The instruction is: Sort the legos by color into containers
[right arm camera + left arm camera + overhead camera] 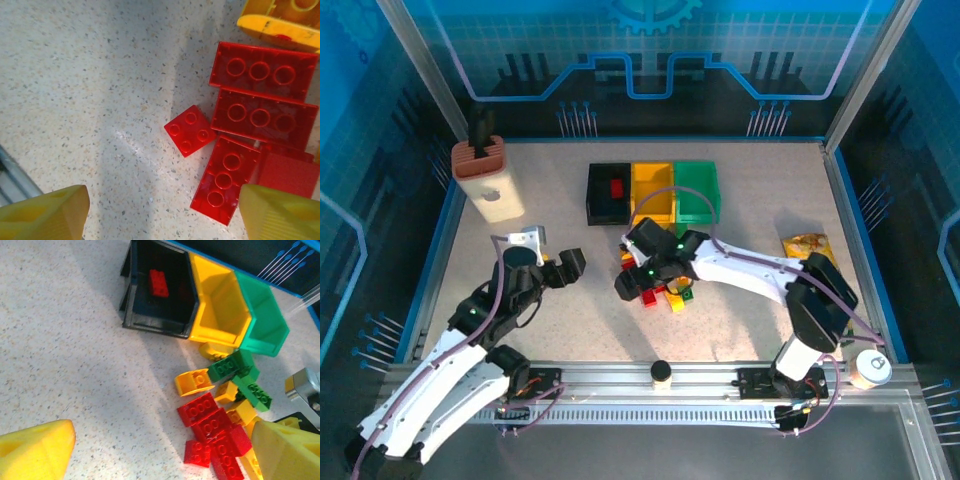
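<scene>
Right gripper (162,217), jaws wide and empty, hovers low; small red brick (190,131) lies just ahead, roughly centred between jaws.

- We see the black bin (595,195), yellow bin (653,200) and green bin (697,195) touching in a row.
- One red lego (616,188) lies in the black bin.
- Our right hand (638,283) hangs over the loose legos (650,297).

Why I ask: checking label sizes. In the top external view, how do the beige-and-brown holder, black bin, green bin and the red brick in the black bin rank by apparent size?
1. Beige-and-brown holder, largest.
2. Black bin and green bin: look alike, so unranked.
3. Red brick in the black bin, smallest.
</scene>
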`<state>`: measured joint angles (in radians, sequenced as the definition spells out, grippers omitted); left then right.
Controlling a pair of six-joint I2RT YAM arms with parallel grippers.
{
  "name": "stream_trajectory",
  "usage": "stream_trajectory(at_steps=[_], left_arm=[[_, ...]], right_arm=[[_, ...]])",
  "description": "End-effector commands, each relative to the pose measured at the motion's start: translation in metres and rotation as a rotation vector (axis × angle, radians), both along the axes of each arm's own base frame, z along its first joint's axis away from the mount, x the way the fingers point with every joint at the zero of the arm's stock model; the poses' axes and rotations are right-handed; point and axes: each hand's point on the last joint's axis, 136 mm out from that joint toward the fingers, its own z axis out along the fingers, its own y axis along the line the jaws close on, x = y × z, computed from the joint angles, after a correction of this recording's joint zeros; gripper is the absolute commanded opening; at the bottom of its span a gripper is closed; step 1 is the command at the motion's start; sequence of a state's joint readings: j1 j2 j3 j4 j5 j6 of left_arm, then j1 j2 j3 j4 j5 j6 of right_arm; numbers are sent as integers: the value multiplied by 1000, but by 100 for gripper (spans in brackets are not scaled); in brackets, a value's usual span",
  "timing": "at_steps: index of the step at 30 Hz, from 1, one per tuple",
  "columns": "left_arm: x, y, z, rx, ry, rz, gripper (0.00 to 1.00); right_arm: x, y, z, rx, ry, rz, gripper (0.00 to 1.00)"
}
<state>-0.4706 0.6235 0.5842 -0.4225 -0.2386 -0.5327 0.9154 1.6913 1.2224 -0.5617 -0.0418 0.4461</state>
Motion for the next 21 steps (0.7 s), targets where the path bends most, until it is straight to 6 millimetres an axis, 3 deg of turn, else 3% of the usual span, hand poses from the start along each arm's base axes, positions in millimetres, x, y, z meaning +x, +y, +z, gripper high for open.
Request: stream_trajectory(at_steps=[1,8,13,21], left_arm=[[-2,6,-17,28,57,34,92],[0,8,-20,50,59,44,91],[-2,14,-21,48,56,75,91],[-4,18,-22,42,51,99,91]], right_arm=[[0,-2,-3,-71,25,-89,77],[-5,14,-17,-92,69,-143,70],[-13,19,-38,-156,114,-170,64],[-10,7,-52,-261,104,-256,64]])
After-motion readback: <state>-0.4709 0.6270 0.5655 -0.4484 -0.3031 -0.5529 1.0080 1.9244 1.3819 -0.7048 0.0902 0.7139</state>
